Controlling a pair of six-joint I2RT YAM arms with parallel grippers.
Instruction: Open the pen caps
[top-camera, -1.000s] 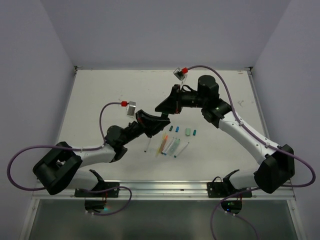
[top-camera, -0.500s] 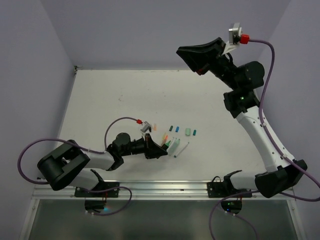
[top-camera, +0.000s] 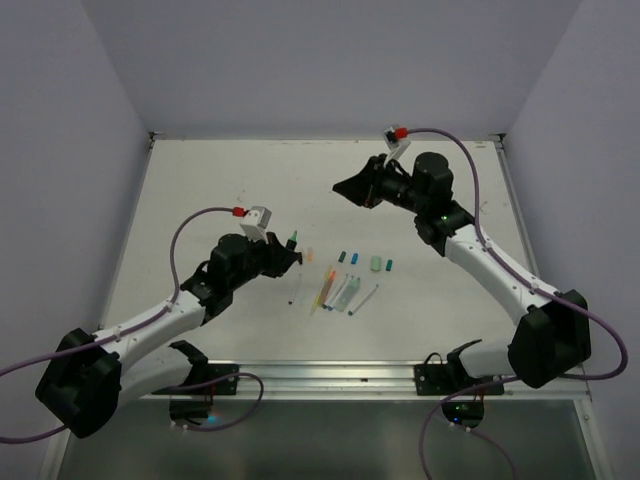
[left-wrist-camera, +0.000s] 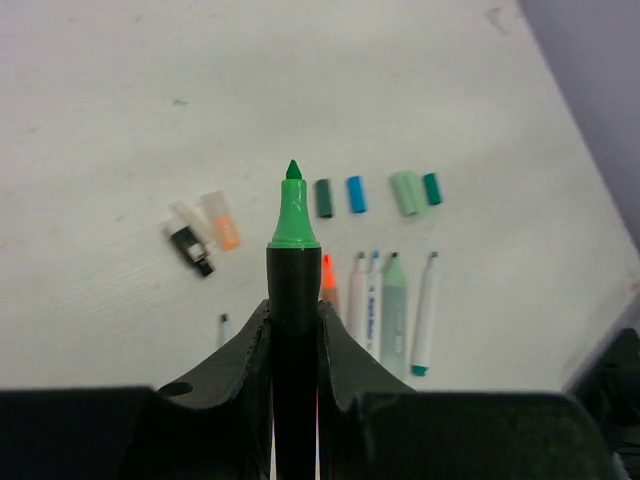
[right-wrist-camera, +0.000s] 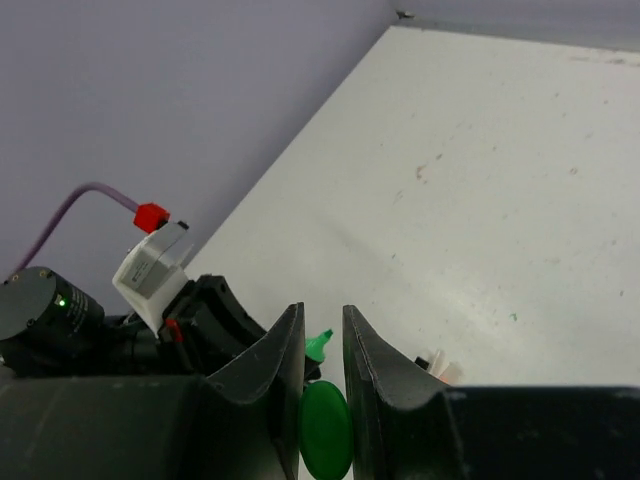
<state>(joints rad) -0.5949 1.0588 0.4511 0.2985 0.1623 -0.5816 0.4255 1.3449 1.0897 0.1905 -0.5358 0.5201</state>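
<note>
My left gripper (left-wrist-camera: 293, 318) is shut on the black barrel of a green marker (left-wrist-camera: 293, 205), whose bare green tip points away from me. In the top view this gripper (top-camera: 284, 256) hovers left of the pen row. My right gripper (right-wrist-camera: 322, 318) is shut on a bright green cap (right-wrist-camera: 326, 435), which sits deep between its fingers. It hangs over the far middle of the table (top-camera: 346, 187), apart from the marker. Loose caps lie on the table: dark green (left-wrist-camera: 324, 197), blue (left-wrist-camera: 356, 194), pale mint (left-wrist-camera: 407, 192), teal (left-wrist-camera: 432, 188), orange (left-wrist-camera: 222, 220) and black (left-wrist-camera: 190, 242).
A row of uncapped pens (top-camera: 336, 290) lies on the white table just beyond the left gripper, among them an orange one (left-wrist-camera: 328, 278) and a mint marker (left-wrist-camera: 394, 305). A thin pen (left-wrist-camera: 224, 328) lies apart on the left. Walls enclose the table (top-camera: 210, 180).
The left gripper has risen from low over the pen row and moved left with the marker. The right arm has come down from high at the back right to above the table's far middle.
</note>
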